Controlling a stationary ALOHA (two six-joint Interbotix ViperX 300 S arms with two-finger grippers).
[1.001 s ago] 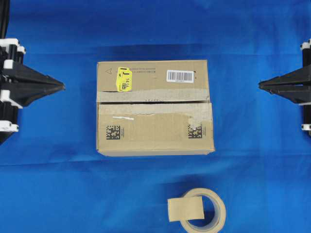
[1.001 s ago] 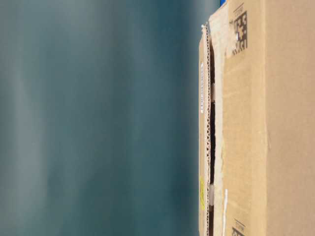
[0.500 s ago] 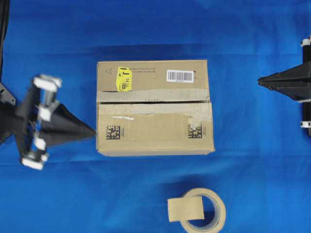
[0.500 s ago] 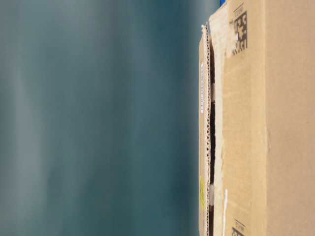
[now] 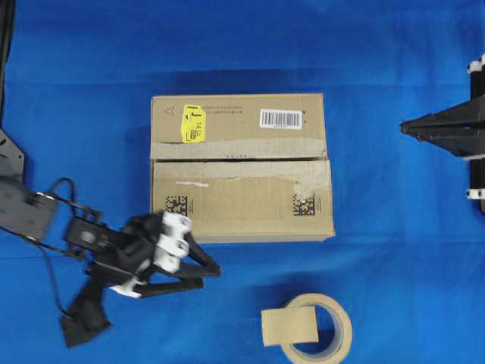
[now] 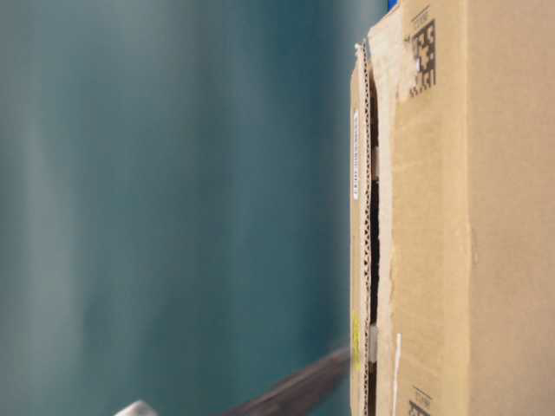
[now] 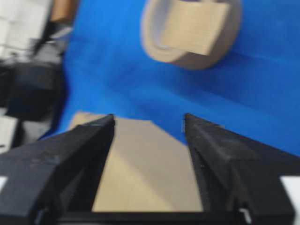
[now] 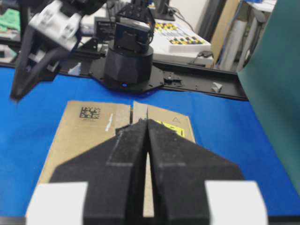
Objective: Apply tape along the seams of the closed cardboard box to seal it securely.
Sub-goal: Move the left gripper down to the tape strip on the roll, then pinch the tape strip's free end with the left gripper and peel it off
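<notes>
From overhead, the cardboard box [image 5: 241, 167] sits in the middle of the blue cloth [image 5: 394, 258], its yellow sticker [image 5: 194, 123] and white barcode label [image 5: 281, 118] on the far flap and two black square codes on the near flap. The seam [image 5: 227, 159] runs as a thin dark slit across the top between the flaps, flanked by pale torn old tape strips [image 5: 250, 146]. The left gripper [image 5: 210, 275] hangs over the cloth just off the box's near left corner, jaws spread wide and holding nothing, pointing toward the tape roll [image 5: 322, 328]. The tape [image 5: 290, 327], a short tan piece, lies across the left part of the roll, well apart from the box. The right gripper [image 5: 404, 130] sits at the right edge, jaws pressed together and empty. At table level, the box edge fills the right side, with a blurred dark shape low in the frame beside it. The left wrist view shows two black fingers [image 7: 70, 154] wide apart, with the roll and tape piece ahead and cardboard between them. The right wrist view shows closed fingers [image 8: 136, 159] aimed along the box top.
</notes>
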